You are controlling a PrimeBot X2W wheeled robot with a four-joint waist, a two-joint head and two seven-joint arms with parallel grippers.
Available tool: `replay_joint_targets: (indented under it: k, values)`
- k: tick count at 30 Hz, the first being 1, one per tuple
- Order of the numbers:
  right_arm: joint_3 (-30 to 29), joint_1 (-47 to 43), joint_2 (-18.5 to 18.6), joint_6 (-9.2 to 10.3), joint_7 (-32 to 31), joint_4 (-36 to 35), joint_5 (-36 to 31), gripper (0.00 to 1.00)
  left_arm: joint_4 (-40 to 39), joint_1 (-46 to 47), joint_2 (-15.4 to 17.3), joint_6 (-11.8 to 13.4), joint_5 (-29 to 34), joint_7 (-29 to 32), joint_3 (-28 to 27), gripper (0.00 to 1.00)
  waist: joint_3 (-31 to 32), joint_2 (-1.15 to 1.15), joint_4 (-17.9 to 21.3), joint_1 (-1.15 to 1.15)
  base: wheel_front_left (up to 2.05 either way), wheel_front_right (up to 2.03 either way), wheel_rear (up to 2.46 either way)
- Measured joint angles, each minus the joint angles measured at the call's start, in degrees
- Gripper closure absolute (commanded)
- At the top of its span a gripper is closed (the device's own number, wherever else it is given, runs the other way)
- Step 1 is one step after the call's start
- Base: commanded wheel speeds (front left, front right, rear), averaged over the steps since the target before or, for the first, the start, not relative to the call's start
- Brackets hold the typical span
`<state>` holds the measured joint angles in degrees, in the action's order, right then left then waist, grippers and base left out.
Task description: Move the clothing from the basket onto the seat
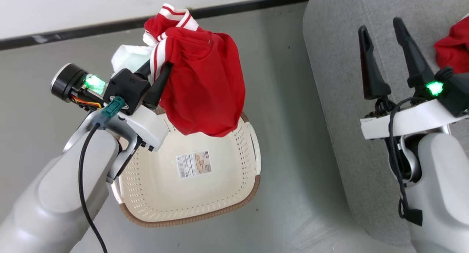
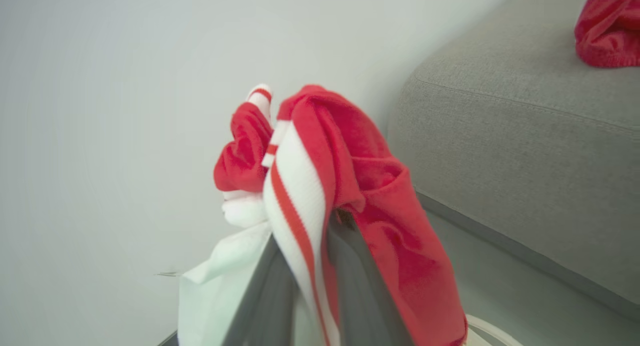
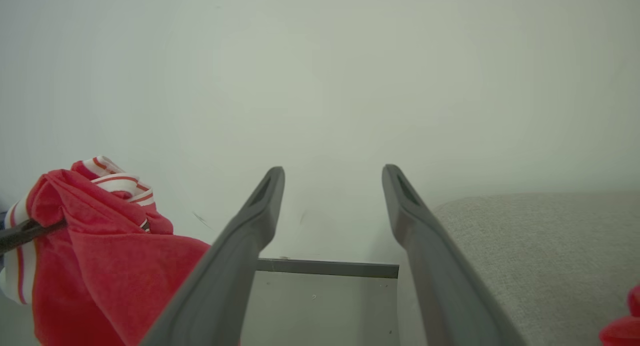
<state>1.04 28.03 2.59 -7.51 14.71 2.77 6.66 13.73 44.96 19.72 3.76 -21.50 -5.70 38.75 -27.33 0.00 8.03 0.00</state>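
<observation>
My left gripper (image 1: 161, 68) is shut on a red garment with white stripes (image 1: 205, 88), which hangs bunched above the far end of the cream basket (image 1: 157, 194). In the left wrist view the striped cloth (image 2: 300, 211) is pinched between the two fingers, with a white cloth (image 2: 220, 281) bunched at their left. The basket's bottom is bare, with a label sticker (image 1: 194, 165). The grey seat (image 1: 340, 81) lies to the right, with another red garment (image 1: 454, 48) on it. My right gripper (image 1: 383, 26) hangs open over the seat, holding nothing; its spread fingers (image 3: 255, 221) show in the right wrist view.
The grey floor (image 1: 289, 172) runs between basket and seat. A white wall with a dark baseboard (image 1: 91, 29) stands behind the basket. The seat's rounded edge (image 2: 500, 135) is close to the right of the held garment.
</observation>
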Motion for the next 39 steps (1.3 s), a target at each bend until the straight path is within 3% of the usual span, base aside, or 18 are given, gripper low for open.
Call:
replay_joint_targets:
  k: [7,22,39]
  values:
    - [2.5,-2.8,0.7,0.0,0.0,1.9,-0.9,0.0,-1.4,0.1,-0.7,-1.5,-1.6,2.1,0.6,1.0,4.4,0.0,-0.9,0.0,0.0,0.0,0.0]
    - [16.8,-5.7,7.5,-0.01,0.0,5.7,-2.6,0.0,-3.6,0.2,-3.7,-4.5,-3.8,6.4,4.0,1.0,13.1,0.0,-2.4,0.0,0.0,0.0,0.0]
    - [31.7,-6.4,7.7,-0.01,0.0,12.5,0.0,0.0,-4.5,0.1,-8.0,-6.2,-6.8,10.8,7.3,1.0,20.9,0.0,-3.1,0.0,0.0,0.0,0.0]
